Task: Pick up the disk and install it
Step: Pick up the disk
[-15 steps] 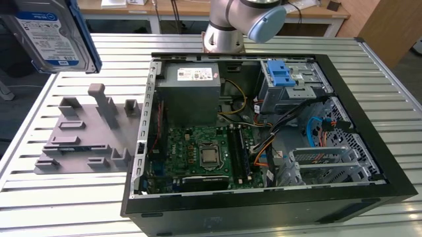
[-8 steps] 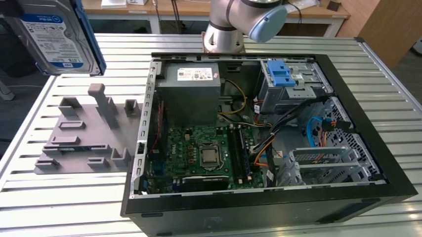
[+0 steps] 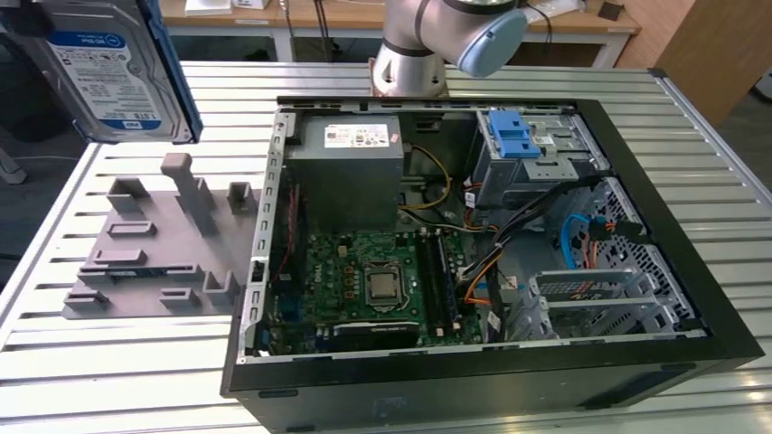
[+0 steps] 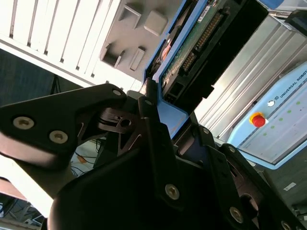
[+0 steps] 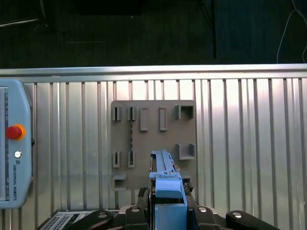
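Slatted metal bench (image 3: pixel 121 362) with open computer case (image 3: pixel 458 380) and grey slotted stand (image 3: pixel 157 244) near its edge, disk (image 3: pixel 103 68) held aloft over the stand, clamped in gripper (image 4: pixel 168 112)

Flat rectangular silver metal disk (image 3: pixel 108 68): I am seeing a blue-and-white label on its face and blue plastic edging.
My black metal gripper (image 5: pixel 165 194): it is showing matte black links dotted with silver screw heads.
Grey plastic slotted stand (image 3: pixel 157 244): it is looking plain grey.
Black metal computer case (image 3: pixel 483 380): it is framing a green circuit board (image 3: pixel 362 271), a grey box-shaped power supply (image 3: pixel 343 176) with a white sticker, and a blue plastic latch (image 3: pixel 519 136).
Ribbed silver metal table (image 3: pixel 108 362): its slats are running in pale stripes.
Pale blue pendant (image 5: pixel 12 158): it is carrying a red button (image 5: pixel 14 132).
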### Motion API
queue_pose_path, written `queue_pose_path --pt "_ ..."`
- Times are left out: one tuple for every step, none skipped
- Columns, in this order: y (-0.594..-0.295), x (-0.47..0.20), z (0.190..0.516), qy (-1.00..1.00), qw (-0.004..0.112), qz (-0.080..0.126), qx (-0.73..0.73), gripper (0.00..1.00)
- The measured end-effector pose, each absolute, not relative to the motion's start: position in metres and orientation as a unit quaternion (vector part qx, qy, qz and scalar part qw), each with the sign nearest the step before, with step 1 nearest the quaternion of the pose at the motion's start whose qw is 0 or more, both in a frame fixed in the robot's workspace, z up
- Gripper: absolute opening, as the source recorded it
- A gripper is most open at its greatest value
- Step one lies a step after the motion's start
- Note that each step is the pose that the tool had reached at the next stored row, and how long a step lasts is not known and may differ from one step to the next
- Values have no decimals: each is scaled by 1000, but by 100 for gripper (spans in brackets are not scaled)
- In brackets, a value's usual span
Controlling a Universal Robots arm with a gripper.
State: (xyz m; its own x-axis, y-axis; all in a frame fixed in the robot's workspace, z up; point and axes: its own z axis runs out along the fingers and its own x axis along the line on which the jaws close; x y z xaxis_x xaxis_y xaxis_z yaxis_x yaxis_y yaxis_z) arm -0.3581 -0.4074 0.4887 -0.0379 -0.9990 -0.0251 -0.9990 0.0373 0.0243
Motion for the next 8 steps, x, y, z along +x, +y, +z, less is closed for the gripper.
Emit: queue_pose_path --pt "-408 -357 489 720 1 18 -694 36" --pt "-410 -355 489 720 0 18 -694 36" --pt "-411 -354 489 720 0 18 -694 36" --pt "-412 -352 489 720 0 18 -694 36" --pt "-413 -351 489 720 0 18 -694 36" --pt "-414 -349 489 720 0 18 -694 36" --pt "-415 -348 489 720 0 18 -694 36" --pt "-416 -346 489 720 0 18 -694 36"
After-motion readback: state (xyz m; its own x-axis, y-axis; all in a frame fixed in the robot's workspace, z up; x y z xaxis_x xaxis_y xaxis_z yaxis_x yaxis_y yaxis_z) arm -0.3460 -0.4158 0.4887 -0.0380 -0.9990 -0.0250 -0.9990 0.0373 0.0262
